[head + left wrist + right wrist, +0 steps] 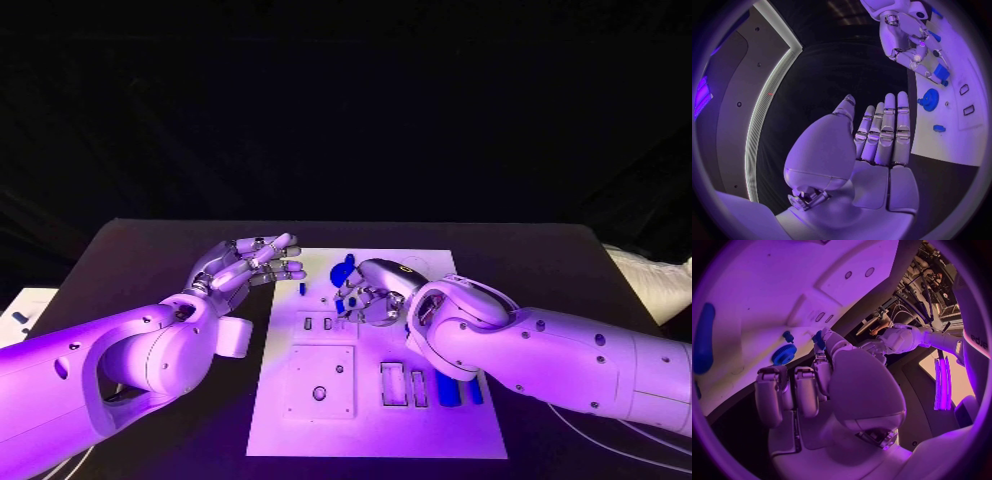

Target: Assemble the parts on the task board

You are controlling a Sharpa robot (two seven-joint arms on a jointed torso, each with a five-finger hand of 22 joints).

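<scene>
- Left hand [248, 262]: centre-left of head view, at the board's left edge, raised off the tabletop [144, 260]. Fingers [889, 125] straight and side by side, thumb apart; holds nothing, touches nothing.
- Right hand [372, 290]: mid-frame in head view, over the upper middle of the task board [375, 420]. Fingers curled down toward the plate; a small blue part [346, 303] sits at the fingertips, looks pinched between thumb and a finger. Right wrist view: blue piece [819, 339] at the tip of the forward finger, other fingers [770, 395] bent in beside it.
- Blue gear-like part [343, 270]: on the board just above-left of the right hand, in the upper part of the plate. Also seen in left wrist view [930, 99] and right wrist view [784, 354], lying flat on the board, apart from both hands.
- Small blue peg [788, 336] stands near the gear in right wrist view; can't tell if seated in a hole.
- Long blue parts [459, 388]: lower right of board in head view, partly hidden under the right forearm.
- Board has rectangular slots [392, 384] lower centre and a square plate w/ holes [319, 381] lower left.
- In the way: right forearm covers the board's right side; right hand hides what lies beneath it.
- White sheet [20, 312] at far left edge of tabletop, well apart from the board.
</scene>
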